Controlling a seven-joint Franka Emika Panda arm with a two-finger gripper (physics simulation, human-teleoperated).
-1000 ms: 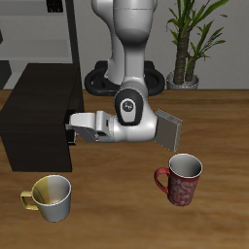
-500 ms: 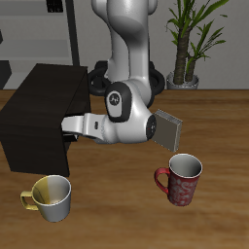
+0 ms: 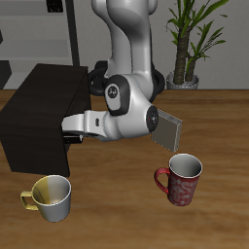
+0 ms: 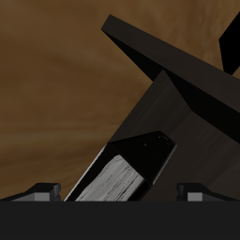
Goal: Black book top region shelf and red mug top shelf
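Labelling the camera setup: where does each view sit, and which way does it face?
Exterior view: in front of the table and above, facing the arm; shows the arm, the gripper at the shelf, the red mug, a yellow-and-cream mug.
Wrist view: on the gripper, facing the shelf and the black book; fingertips at the frame edge.
Shared: the shelf.

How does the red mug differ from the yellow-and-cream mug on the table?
The red mottled mug is dark red outside with a whitish inside; the yellow-and-cream mug is pale with a yellowish inside. The red mug stands away from the blackish-brown wooden shelf; the yellow-and-cream mug stands in front of it. Both are upright, empty, one-handled and near the table's front edge.
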